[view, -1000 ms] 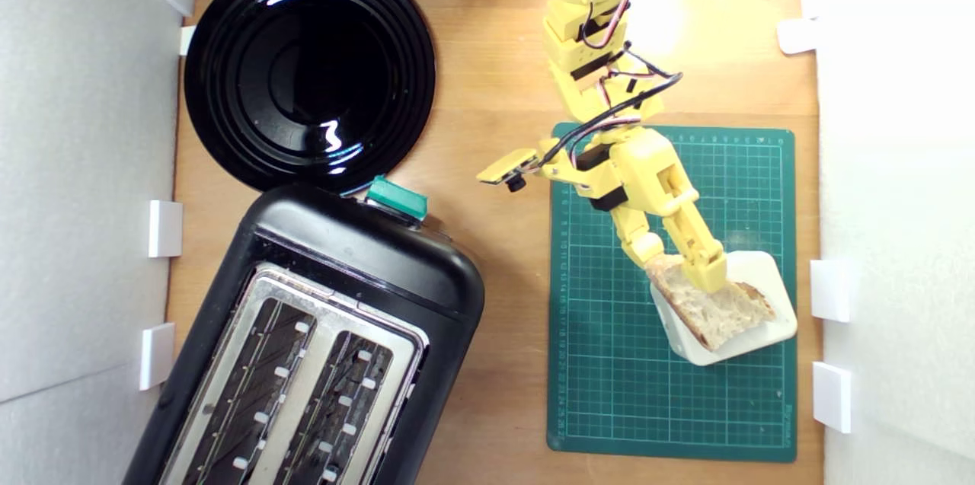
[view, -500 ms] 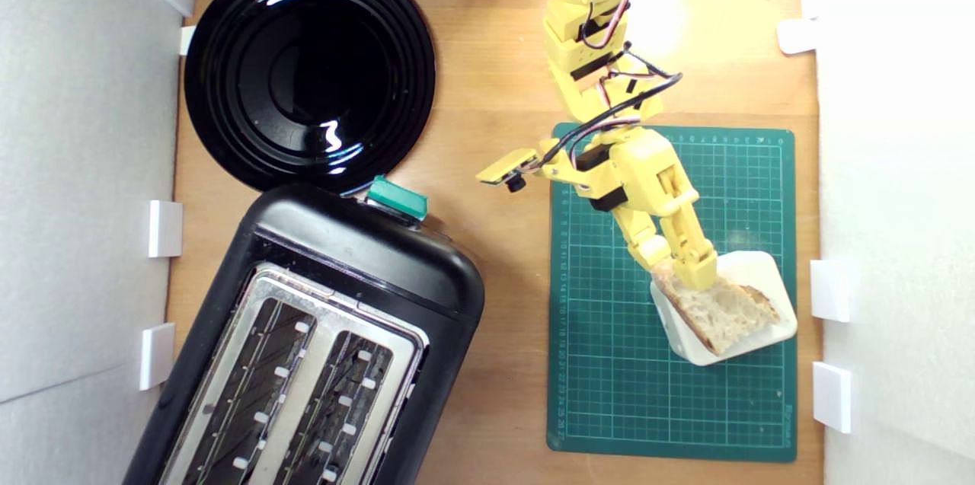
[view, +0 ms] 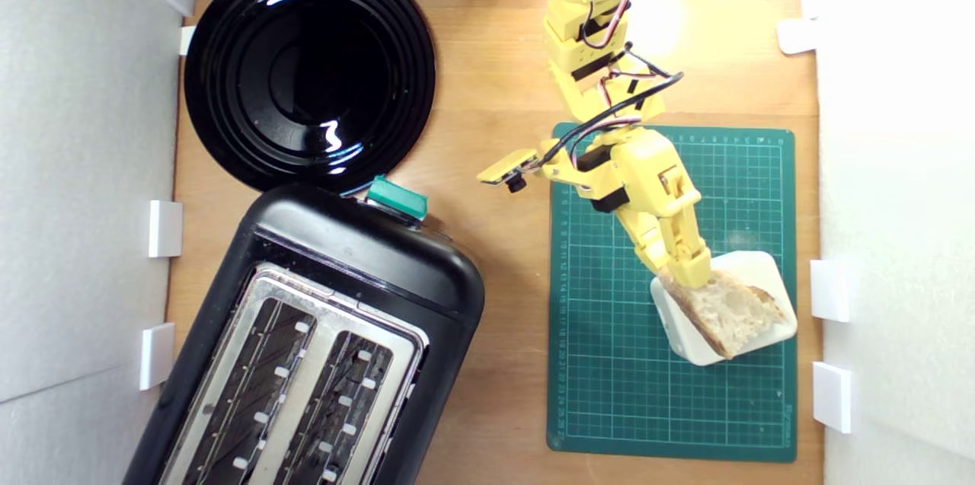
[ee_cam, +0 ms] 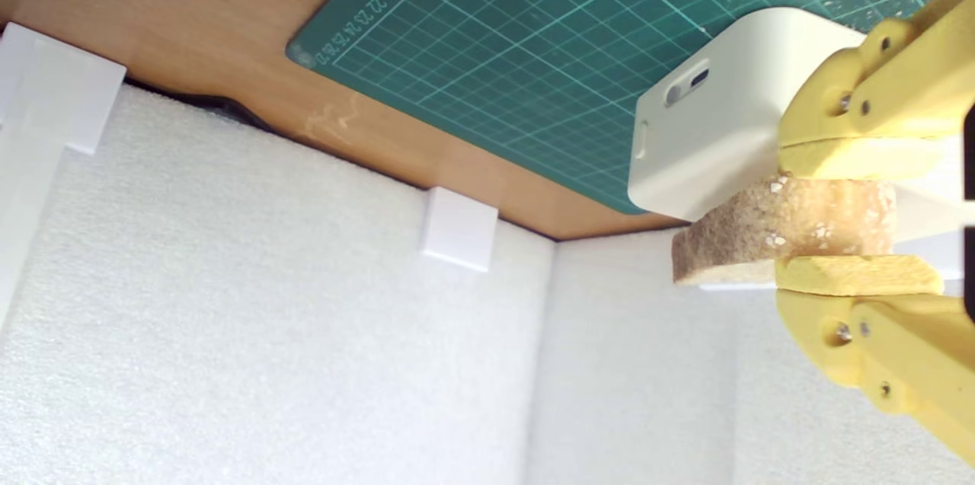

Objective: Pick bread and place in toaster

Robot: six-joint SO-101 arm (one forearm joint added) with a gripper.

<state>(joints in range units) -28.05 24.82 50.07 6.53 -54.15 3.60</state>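
Arm pose: the yellow arm [view: 602,81] is extended from the top edge of the exterior view down over the green cutting mat [view: 609,394], forearm angled toward the exterior view's right. The gripper [view: 689,272] is pitched down onto the near end of the bread [view: 731,310]. In the wrist view the claw [ee_cam: 853,215] is seen closed onto the bread [ee_cam: 784,230], one yellow finger [ee_cam: 853,157] on each flat face, gap only as wide as the slice.

Left to right in the exterior view:
- White foam wall [view: 76,241] with white clips along the board edge.
- Black plate [view: 308,70] at upper left, its rim touching or just overlapping the toaster's back edge.
- Toaster [view: 305,348] at lower left, set diagonally, both slots uncovered, teal lever knob [view: 396,199] facing the plate.
- Bare wood strip between toaster and mat; open room is available there.
- Mat, with the cream box [view: 750,272] near its right edge. The bread is lying across the top of the box, well apart from the toaster.
- White wall close beyond the mat's right edge; little clearance on that side.

Versus 0.5 s ago: the fingers have been drawn closer together on the slice, and the bread has been rotated slightly on the box. Toaster, plate, mat unchanged.
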